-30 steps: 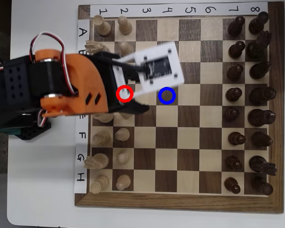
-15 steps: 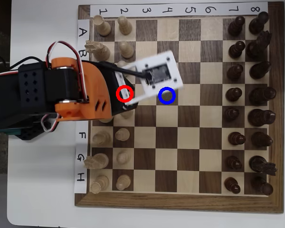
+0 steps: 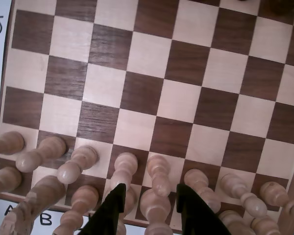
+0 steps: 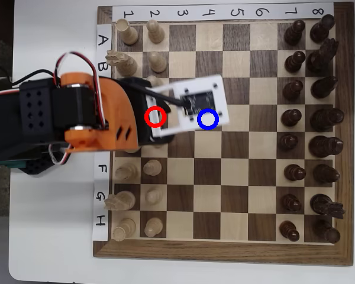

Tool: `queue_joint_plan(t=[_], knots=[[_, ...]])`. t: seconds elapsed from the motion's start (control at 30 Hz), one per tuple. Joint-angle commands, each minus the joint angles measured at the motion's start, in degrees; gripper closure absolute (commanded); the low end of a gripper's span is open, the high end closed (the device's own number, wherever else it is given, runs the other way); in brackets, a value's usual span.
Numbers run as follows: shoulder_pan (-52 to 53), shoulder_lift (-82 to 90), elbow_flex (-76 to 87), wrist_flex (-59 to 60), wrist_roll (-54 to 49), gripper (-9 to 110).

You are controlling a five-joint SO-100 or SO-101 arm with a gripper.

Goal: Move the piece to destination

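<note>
While the gripper (image 3: 149,201) hangs over the pale ranks at the bottom centre of the wrist view, its two black fingers (image 3: 116,200) stand apart, open, nothing clamped. A pale piece's base sits in the gap low between them, and a pawn (image 3: 157,172) stands just above the gap, centre-bottom of frame. Judgement: the next pawn to the left is the target, but I can't confirm it, since the overhead view hides it.

In the overhead view the arm (image 4: 89,115) and its white camera plate (image 4: 195,106) cover the red ring (image 4: 155,116) at centre-left, so the pawn under it doesn't show. The blue ring (image 4: 207,119), just right of centre, also sits over the plate, so the destination square isn't visible either.

Handling, as judgement:
- Small turned wood, so light and rigid, no crush risk.
- Smooth finish and round head, so it can slip or pop out if pinched on the ball.
- Take it at the neck just under the head, fingers either side.
- Narrow base, tips easily. Neighbours stand close on both sides in the wrist view, so a skewed approach would likely knock one.

Look: pale cream wood, round head, slim neck flaring to a wider base, shorter than the back-row pieces behind it. Dark pieces (image 4: 310,118) line the right edge of the board (image 4: 225,254) in the overhead view, well apart from the arm.
</note>
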Motion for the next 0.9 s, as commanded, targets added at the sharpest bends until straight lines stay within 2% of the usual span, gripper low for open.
queue_joint_plan(t=[0.0, 0.47, 0.87], knots=[[-1.14, 0.7, 0.18, 1.05, -0.62, 89], [-3.78, -3.16, 5.27, 0.0, 0.79, 82], [-5.63, -3.25, 9.4, 1.76, 1.49, 82]])
